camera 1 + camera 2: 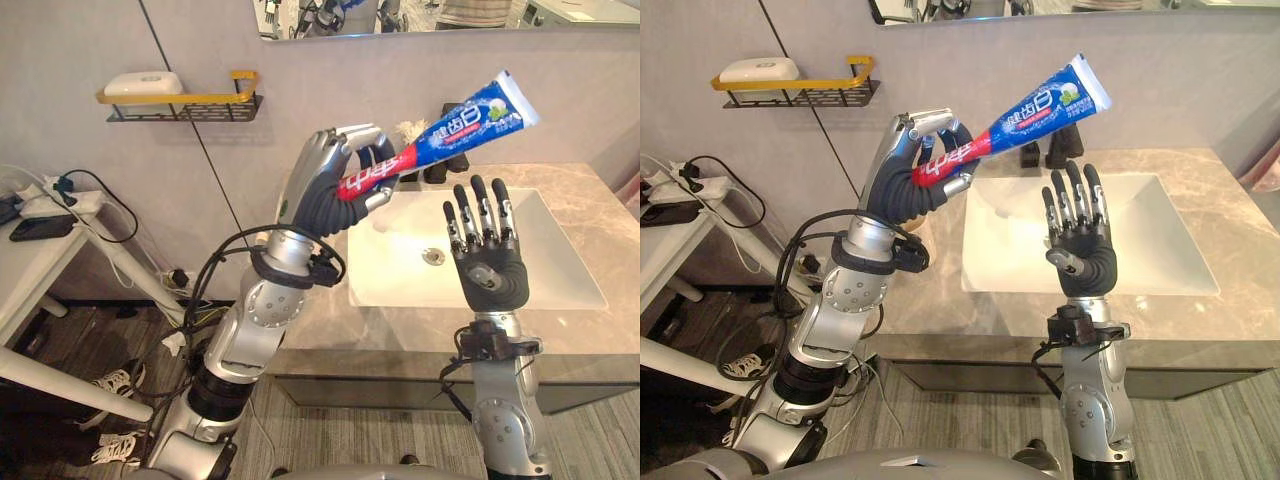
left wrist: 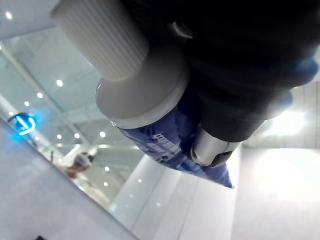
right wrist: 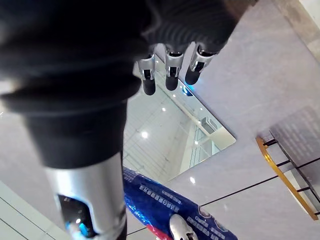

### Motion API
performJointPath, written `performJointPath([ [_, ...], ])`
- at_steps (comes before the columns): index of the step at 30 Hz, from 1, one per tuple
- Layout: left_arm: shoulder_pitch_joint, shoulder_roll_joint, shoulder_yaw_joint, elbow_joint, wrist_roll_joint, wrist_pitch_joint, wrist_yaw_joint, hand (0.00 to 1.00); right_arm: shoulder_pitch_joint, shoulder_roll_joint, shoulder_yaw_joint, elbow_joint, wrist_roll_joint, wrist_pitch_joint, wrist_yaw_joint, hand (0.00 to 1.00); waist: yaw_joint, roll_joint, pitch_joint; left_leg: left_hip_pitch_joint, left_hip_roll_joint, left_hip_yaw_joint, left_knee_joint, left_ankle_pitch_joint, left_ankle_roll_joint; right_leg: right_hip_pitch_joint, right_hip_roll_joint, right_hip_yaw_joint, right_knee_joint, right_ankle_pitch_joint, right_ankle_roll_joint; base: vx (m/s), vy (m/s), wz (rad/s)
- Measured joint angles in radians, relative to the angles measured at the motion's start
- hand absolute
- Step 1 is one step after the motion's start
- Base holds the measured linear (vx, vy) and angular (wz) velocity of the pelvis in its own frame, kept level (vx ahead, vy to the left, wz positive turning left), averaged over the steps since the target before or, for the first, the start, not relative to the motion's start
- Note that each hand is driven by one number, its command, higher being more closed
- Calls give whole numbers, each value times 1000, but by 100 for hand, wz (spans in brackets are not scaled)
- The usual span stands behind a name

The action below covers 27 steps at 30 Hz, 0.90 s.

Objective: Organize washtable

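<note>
Left hand (image 1: 328, 195) clasping toothpaste tube (image 1: 470, 122), blue-and-red, white-capped

Toothpaste tube (image 1: 455, 130): blue over most of the body, red toward the cap end, white lettering, small green-and-white patch near the flat end.
Tube cap (image 2: 102, 42): white, finely ribbed.
Left hand (image 1: 332, 188): silver fingers, dark ribbed cover.
Right hand (image 1: 493, 275): silver fingers with dark tips, dark palm.
Sink (image 1: 565, 275): plain white.
Desk (image 1: 595, 195): beige-brown stone, marbled with paler veins.
Wall shelf (image 1: 185, 105): black wire frame, yellow rail.
Box on the shelf (image 1: 143, 83): white.
Wall (image 1: 90, 170): flat grey, crossed by a thin dark line.
Floor (image 1: 340, 435): grey-brown, wood-grained.
</note>
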Motion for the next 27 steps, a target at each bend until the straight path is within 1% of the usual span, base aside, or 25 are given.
performJointPath([
  [3,-41,-1,-1,42,7,5,2,100,0,-1,19,0,32,14,13,0,2,-6,-1,3,0,-3,0,0,0,6,0,-3,-2,0,0,2,0,1],
  [5,-59,-7,-9,57,16,7,12,100,0,-1,72,0,44,20,19,0,2,-12,-4,3,-1,-5,0,0,0,8,0,-4,-4,0,0,-5,0,2],
  [8,-72,-27,-46,91,24,6,21,100,-2,0,136,0,94,20,24,0,4,-22,-11,3,-2,-14,-3,0,0,23,1,-18,-23,6,2,-4,-1,11],
  [14,-72,-36,-99,122,25,6,26,100,-61,0,189,2,152,15,21,0,17,-23,-12,1,-5,-19,-13,9,1,25,1,-28,-30,9,3,1,1,4],
  [18,-72,-42,-140,138,25,1,28,100,-84,1,203,6,191,1,13,0,23,-25,-13,1,-8,-26,-25,15,1,25,0,-34,-33,10,4,11,1,3],
  [19,-72,-45,-147,156,25,0,31,100,-93,1,216,25,192,-13,7,0,23,-27,-14,1,-9,-27,-25,15,1,25,0,-34,-33,10,4,0,0,0],
  [23,-72,-58,-164,176,25,-2,33,100,-111,2,232,39,211,-19,-18,0,25,-32,-18,1,-9,-28,-26,15,1,26,0,-35,-34,10,4,0,0,0],
  [26,-71,-74,-172,192,25,-5,36,100,-119,2,232,39,230,-37,-34,0,25,-38,-29,1,-9,-28,-26,15,1,26,0,-35,-35,10,4,0,0,0],
  [27,-71,-74,-179,192,25,-6,37,100,-121,2,232,39,230,-49,-38,0,25,-40,-30,1,-9,-28,-26,15,2,26,0,-35,-35,10,4,0,0,0],
])
